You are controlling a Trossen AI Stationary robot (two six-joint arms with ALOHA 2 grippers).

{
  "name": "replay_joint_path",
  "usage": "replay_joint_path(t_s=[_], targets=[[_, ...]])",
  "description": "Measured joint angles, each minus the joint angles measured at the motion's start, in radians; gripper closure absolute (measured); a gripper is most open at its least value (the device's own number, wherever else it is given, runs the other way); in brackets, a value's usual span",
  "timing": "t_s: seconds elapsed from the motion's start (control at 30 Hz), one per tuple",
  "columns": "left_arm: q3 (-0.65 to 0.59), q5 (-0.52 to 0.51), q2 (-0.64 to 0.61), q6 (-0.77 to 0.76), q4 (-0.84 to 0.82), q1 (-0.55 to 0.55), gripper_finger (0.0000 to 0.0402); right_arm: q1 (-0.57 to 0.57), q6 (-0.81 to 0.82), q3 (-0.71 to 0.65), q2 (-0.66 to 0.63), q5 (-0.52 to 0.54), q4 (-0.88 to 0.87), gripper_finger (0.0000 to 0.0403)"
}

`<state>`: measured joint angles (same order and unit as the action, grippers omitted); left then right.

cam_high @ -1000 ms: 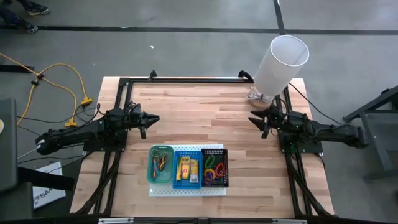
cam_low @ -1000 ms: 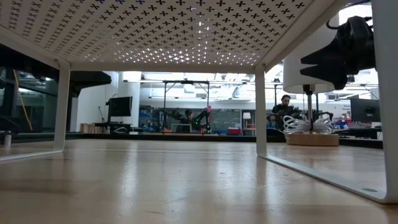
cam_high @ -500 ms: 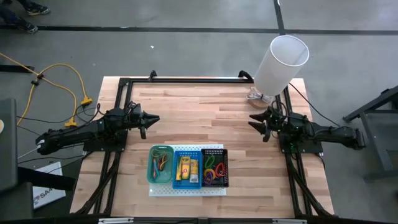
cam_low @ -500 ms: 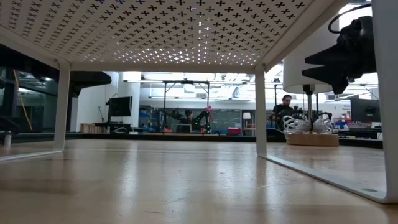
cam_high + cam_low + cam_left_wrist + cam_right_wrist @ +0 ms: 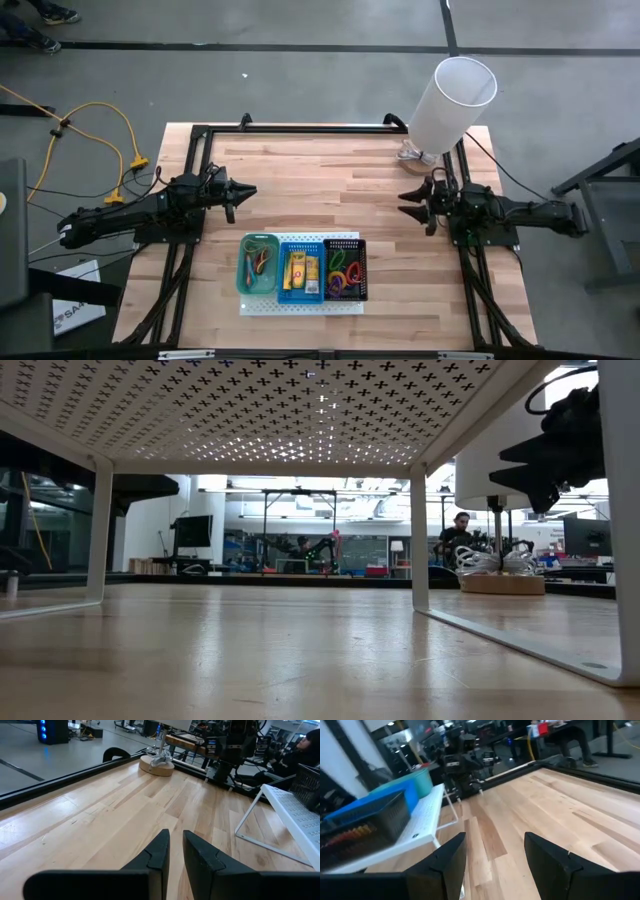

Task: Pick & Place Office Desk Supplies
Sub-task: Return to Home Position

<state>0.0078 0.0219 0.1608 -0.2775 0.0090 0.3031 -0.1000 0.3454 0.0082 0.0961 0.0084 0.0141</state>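
Observation:
The office desk supplies lie in three small bins on a white perforated board (image 5: 302, 303) near the table's near edge. Rubber bands (image 5: 260, 262) fill the green bin, yellow packets (image 5: 299, 270) the blue bin, and bright loops (image 5: 346, 272) the black bin. My left gripper (image 5: 243, 191) hovers over the table's left half, pointing right, level; its fingers (image 5: 176, 834) stand a narrow gap apart with nothing between them. My right gripper (image 5: 404, 198) hovers over the right half, pointing left, its fingers (image 5: 495, 837) half open and empty. Both stand farther from the near edge than the board.
A lamp with a white shade (image 5: 452, 100) stands on a round wooden base (image 5: 156, 765) at the far right corner, just behind my right arm. A black frame (image 5: 300, 127) runs along the table's far edge and sides. Bare wood (image 5: 320, 190) lies between the two grippers.
My right gripper has swung its fingers from slanting toward the far edge round to pointing straight at the table's left, shifting slightly toward the near edge. Its fingers have stayed open. My left arm has kept still.

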Motion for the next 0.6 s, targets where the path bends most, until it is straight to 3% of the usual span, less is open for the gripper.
replay_joint_path(t_s=[0.23,0.6], targets=[[0.000,0.000,0.000,0.000,0.000,0.000,0.0351,0.007,0.052,0.000,0.010,0.104,0.017,0.0215],[0.000,0.000,0.000,0.000,0.000,0.000,0.0351,0.007,0.045,-0.001,0.099,0.115,0.019,0.0215]])
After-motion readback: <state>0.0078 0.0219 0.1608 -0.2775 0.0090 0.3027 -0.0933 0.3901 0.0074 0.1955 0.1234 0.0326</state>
